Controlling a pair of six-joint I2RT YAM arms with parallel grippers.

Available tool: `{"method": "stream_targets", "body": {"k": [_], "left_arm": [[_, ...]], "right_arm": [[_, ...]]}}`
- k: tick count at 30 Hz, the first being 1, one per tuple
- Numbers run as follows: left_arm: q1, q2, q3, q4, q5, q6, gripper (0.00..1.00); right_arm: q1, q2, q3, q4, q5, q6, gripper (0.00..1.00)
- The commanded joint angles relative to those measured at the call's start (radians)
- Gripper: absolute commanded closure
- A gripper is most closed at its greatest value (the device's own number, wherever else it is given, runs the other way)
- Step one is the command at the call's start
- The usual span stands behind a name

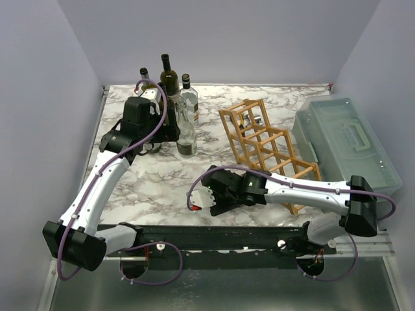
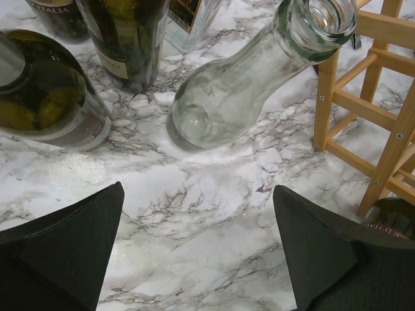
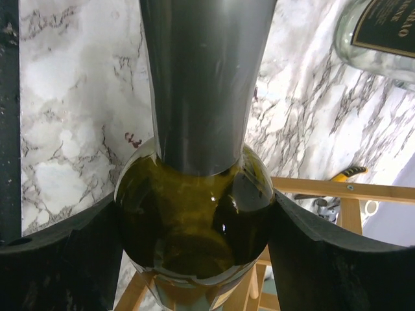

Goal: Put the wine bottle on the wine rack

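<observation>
My right gripper (image 3: 194, 217) is shut on the shoulder of a dark green wine bottle (image 3: 194, 188) with a grey foil neck; one finger presses each side. In the top view the right gripper (image 1: 204, 194) is at the front middle of the table, left of the rack's near end, and it hides most of the bottle. The light wooden wine rack (image 1: 269, 146) stands right of centre; its sticks show behind the bottle (image 3: 337, 189). My left gripper (image 2: 198, 194) is open and empty over bare marble, at the back left (image 1: 170, 129) among the standing bottles.
Several bottles stand at the back left: a dark one (image 1: 170, 81) and an empty clear one (image 1: 187, 129) that is just ahead of the left gripper (image 2: 240, 91). A translucent grey-green lidded box (image 1: 347, 146) sits right of the rack. Walls close the table's sides and back.
</observation>
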Motion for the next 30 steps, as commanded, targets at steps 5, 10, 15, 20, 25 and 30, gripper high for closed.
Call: {"method": "stream_targets", "body": {"k": [5,10,15,20,25,30], "left_arm": [[-0.013,-0.01,-0.008,0.039,0.104,0.006,0.01],[-0.014,0.004,-0.054,0.08,0.311,-0.048,0.01],[-0.013,-0.021,-0.147,0.067,0.407,-0.081,0.12],[-0.013,-0.039,-0.274,0.076,0.513,-0.191,0.21],[-0.015,-0.055,-0.404,0.168,0.68,-0.263,0.22],[-0.041,-0.016,-0.505,0.336,0.865,-0.351,0.24]], "right_arm": [[0.008,0.001,-0.022,-0.071,0.125,-0.05,1.0],[0.007,-0.002,-0.084,-0.055,0.176,-0.061,0.99],[0.009,-0.009,-0.152,0.006,0.235,-0.064,0.99],[0.007,-0.05,-0.231,0.122,0.268,-0.076,1.0],[0.007,-0.085,-0.292,0.226,0.28,-0.095,0.99],[0.007,-0.111,-0.325,0.296,0.269,-0.123,1.0]]}}
